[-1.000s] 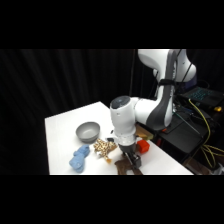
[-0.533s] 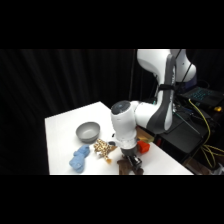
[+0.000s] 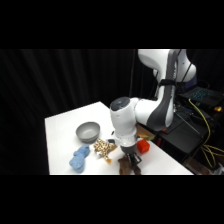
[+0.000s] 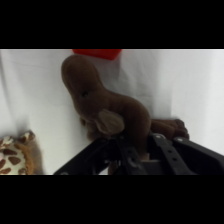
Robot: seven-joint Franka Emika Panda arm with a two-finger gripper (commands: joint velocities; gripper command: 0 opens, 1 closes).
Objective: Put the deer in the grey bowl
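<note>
The deer (image 4: 107, 107), a dark brown plush, lies on the white table near its front edge. In the side view only a dark piece of the deer (image 3: 124, 168) shows under the arm. My gripper (image 3: 131, 161) has come down right over it. In the wrist view the gripper (image 4: 140, 155) rises from the bottom edge with its black linkage against the deer's rear half. The grey bowl (image 3: 87, 131) stands empty further back and to the left, well apart from the gripper.
A tan spotted plush (image 3: 103, 147) lies between bowl and deer, and shows at the wrist view's lower left (image 4: 15, 155). A blue plush (image 3: 79, 159) lies front left. A red object (image 3: 143, 146) sits just right of the gripper. Cables hang at the right.
The gripper has risen a little from its lowest point at the deer. The bowl and the other toys have not moved.
</note>
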